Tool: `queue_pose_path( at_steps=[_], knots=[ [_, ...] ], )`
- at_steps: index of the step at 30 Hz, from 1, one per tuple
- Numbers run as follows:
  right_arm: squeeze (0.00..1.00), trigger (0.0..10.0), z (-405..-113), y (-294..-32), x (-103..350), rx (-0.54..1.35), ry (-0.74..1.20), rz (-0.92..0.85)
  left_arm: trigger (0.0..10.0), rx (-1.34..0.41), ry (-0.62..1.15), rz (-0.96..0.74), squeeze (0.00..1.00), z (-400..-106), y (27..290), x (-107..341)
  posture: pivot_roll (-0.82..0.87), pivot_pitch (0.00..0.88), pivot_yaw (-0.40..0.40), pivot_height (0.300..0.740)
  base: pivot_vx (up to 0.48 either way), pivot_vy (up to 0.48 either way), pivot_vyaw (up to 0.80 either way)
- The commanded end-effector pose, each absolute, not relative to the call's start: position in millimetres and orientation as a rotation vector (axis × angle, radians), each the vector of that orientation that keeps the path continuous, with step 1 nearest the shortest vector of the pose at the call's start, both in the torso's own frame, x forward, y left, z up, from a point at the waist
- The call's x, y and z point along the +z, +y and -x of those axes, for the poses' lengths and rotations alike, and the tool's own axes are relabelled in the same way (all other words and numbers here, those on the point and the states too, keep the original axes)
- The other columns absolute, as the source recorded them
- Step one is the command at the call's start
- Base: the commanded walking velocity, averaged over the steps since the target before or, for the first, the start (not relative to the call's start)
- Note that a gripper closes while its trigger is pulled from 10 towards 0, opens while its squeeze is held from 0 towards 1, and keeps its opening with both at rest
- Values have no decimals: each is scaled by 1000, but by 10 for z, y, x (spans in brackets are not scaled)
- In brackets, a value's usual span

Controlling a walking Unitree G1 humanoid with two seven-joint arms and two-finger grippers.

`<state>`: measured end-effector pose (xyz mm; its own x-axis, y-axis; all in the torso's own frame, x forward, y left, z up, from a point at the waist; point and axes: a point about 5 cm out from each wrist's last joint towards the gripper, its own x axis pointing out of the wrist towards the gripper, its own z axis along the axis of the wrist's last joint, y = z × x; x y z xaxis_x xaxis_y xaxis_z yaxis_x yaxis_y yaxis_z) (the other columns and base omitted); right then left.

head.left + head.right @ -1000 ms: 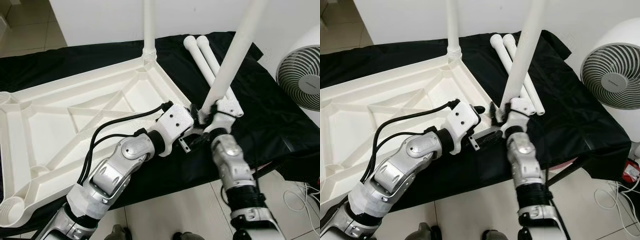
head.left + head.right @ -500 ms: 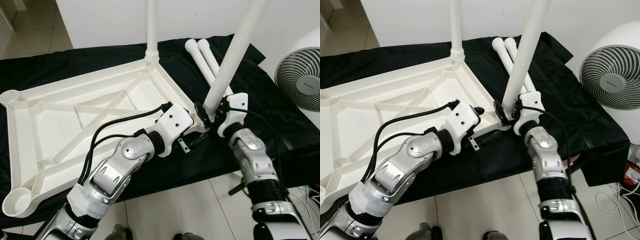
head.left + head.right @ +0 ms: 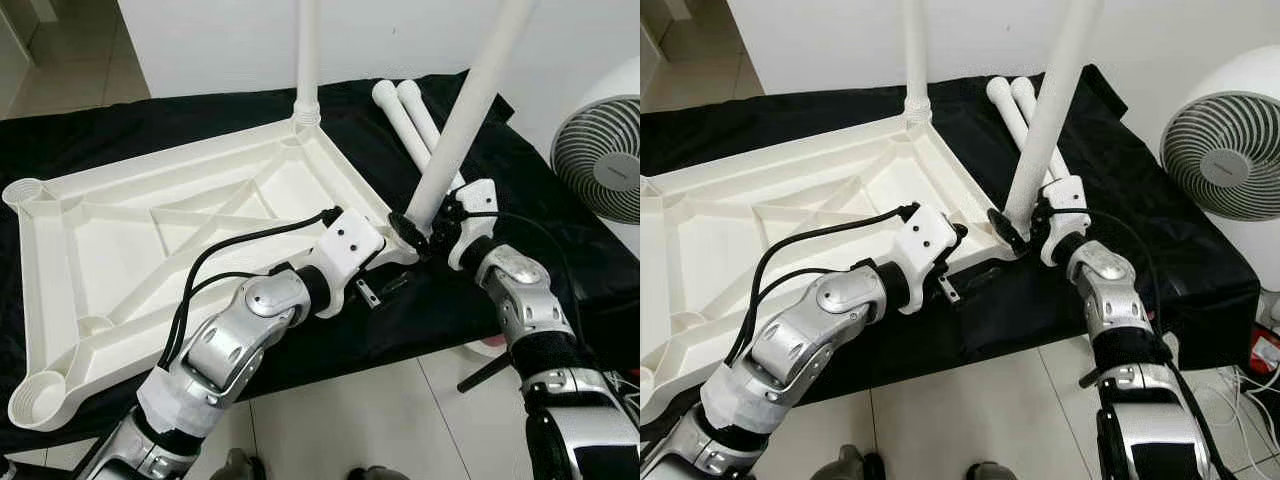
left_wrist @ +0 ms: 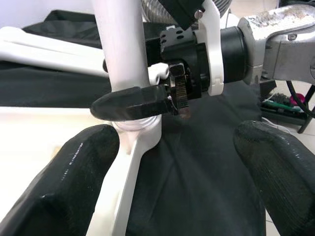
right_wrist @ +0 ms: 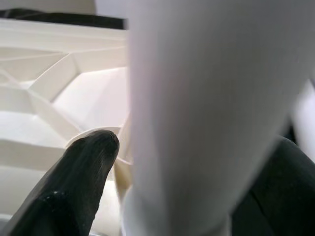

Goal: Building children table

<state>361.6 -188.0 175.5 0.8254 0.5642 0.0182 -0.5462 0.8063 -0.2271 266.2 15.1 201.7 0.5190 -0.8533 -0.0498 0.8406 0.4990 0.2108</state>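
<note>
Bright, even indoor light; soft shadows; head views sharp. Right wrist view blurred, white leg (image 5: 197, 113) probably too close.

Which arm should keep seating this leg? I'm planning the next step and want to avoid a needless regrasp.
Probably the right. The right gripper is open around the tilted leg just above the tabletop's corner socket. The left gripper is open beside that corner, holding nothing.

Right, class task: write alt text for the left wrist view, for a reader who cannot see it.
The right gripper stands open around a white plastic table leg at its base, over a corner of the white plastic tabletop. The left gripper's fingers frame the scene, spread apart above black cloth.
</note>
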Motion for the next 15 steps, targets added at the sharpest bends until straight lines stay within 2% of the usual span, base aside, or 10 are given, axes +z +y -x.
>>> queue_pose_path(
  at_steps=[1, 2, 3, 6, 7, 15],
  knots=[
    [0, 10000, -3614, -1892, 1728, 606, -70, 241, 10000, -1059, -57, -226, 0, -2647, 133, 1992, -78, 103, 30, 740, 0, 0, 0],
    [0, 8784, -3634, -1891, 1742, 618, -71, 250, 10000, -1044, -55, -220, 0, -2662, 125, 1973, -77, 102, 29, 740, 0, 0, 0],
    [0, 4941, -3648, -1883, 1756, 633, -72, 256, 10000, -1033, -58, -210, 0, -2672, 116, 1964, -79, 101, 29, 740, 0, 0, 0],
    [0, 4706, -3663, -1876, 1771, 640, -74, 259, 10000, -1025, -55, -196, 0, -2681, 104, 1951, -77, 101, 26, 740, 0, 0, 0],
    [0, 0, -3668, -1861, 1778, 651, -77, 258, 10000, -1006, -63, -184, 0, -2702, 91, 1934, -76, 102, 21, 740, 0, 0, 0],
    [0, 0, -3673, -1873, 1727, 649, -82, 237, 10000, -932, -90, -129, 0, -2760, 56, 1893, -74, 101, 15, 740, 0, 0, 0]
  ],
)
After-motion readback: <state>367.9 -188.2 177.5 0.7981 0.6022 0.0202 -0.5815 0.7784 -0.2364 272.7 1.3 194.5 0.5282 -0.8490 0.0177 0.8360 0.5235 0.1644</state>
